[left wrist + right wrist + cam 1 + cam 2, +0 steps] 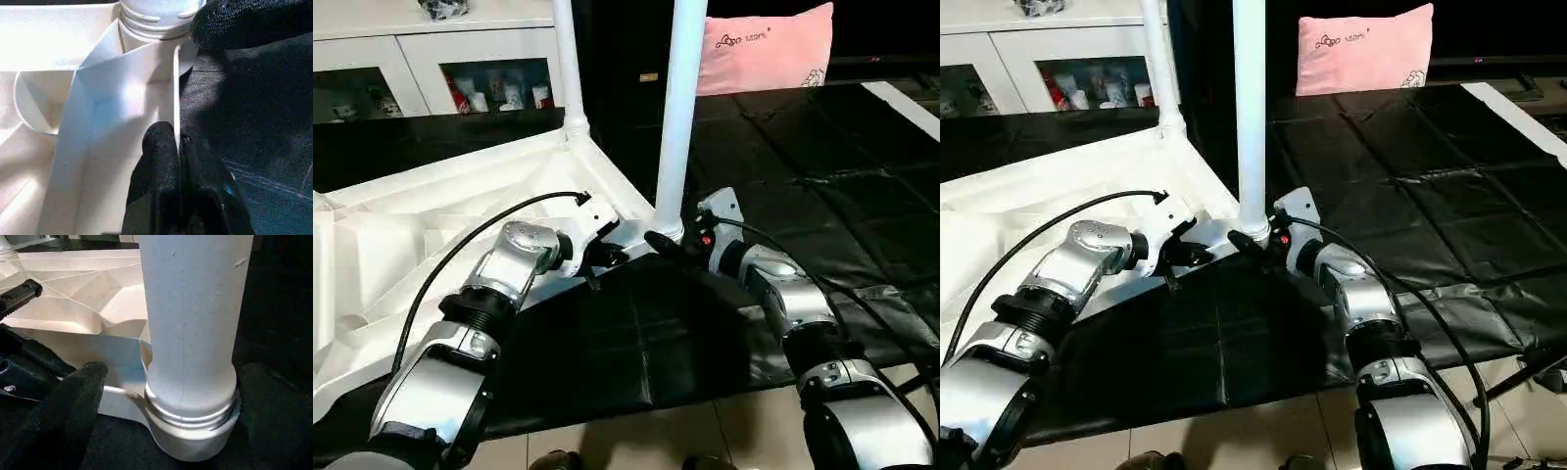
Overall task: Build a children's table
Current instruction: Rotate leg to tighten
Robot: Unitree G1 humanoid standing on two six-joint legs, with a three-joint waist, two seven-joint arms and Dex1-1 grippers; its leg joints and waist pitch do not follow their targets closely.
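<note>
Left eye view: the tabletop (460, 225) lies upside down on a black mat (636, 343), ribs up. Two legs stand upright in its corner sockets: the near leg (678, 108) at the corner closest to the robot, the far leg (568, 69) at the next corner back. The left gripper (594, 257) meets the tabletop's near rim just beside the near leg. The right gripper (668, 242) sits at the foot of that leg. Behind stand a cabinet (431, 59) and a pink pillow (766, 49).

Right eye view: the same layout, with the near leg between the two grippers and both silver forearms reaching in from below.

Left wrist view: the left gripper's fingers (157, 166) are pressed together on the thin rim wall of the tabletop, pinching it, close to the near socket.

Right wrist view: the right gripper's fingers (73, 396) stand spread wide on either side of the near leg's base, where the leg's threaded collar sits in the socket; whether they touch it cannot be told.
</note>
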